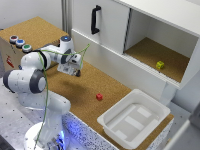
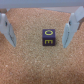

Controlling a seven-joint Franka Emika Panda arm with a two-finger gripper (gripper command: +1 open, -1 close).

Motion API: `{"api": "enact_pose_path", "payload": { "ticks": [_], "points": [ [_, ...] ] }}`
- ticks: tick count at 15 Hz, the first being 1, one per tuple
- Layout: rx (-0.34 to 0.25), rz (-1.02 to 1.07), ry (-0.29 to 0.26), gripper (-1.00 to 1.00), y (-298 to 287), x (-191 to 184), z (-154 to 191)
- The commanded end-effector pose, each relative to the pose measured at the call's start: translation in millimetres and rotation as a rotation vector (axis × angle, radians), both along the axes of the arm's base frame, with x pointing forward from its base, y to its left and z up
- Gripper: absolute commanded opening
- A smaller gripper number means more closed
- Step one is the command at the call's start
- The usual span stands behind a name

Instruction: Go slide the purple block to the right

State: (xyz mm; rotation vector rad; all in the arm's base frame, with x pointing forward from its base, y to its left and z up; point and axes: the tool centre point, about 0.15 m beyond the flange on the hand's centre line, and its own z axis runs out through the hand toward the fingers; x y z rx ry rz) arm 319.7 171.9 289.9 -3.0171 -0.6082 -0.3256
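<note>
In the wrist view the purple block (image 2: 48,38), a small dark cube with yellow letters on its faces, rests on the cork surface between my two fingers. My gripper (image 2: 39,44) is open, with a finger on each side of the block and a gap to both. In the exterior view the gripper (image 1: 75,69) hangs low over the cork counter near the cabinet front. There the hand only partly hides the purple block.
A red cube (image 1: 99,96) lies on the cork counter (image 1: 60,85) toward the exterior view's right of the gripper. A white tray (image 1: 134,117) stands further right. A yellow-green cube (image 1: 160,65) sits in the open cabinet shelf. Three coloured buttons (image 1: 20,43) are on the raised box at left.
</note>
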Motion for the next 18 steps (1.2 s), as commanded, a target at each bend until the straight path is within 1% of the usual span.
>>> {"api": "enact_pose_path", "payload": {
  "ticks": [1, 2, 6, 7, 8, 11, 14, 15, 18],
  "points": [
    [-0.074, 0.048, 0.096, 1.00, 67.5, 29.9, -21.4],
    [-0.093, 0.057, 0.109, 1.00, 81.4, 35.0, -26.4],
    [-0.095, 0.032, 0.124, 1.00, 99.1, 44.4, -36.6],
    [-0.092, 0.021, 0.128, -1.00, 98.2, 47.2, -41.4],
    [-0.077, 0.019, 0.139, -1.00, 96.0, 50.4, -45.8],
    [-0.066, 0.012, 0.150, -1.00, 89.6, 59.4, -48.4],
    [-0.040, -0.003, 0.156, -1.00, 80.1, 62.4, -54.1],
    [-0.024, -0.003, 0.154, -1.00, 77.4, 63.3, -56.5],
    [-0.011, -0.003, 0.158, -1.00, 72.9, 66.1, -66.7]
  ]
}}
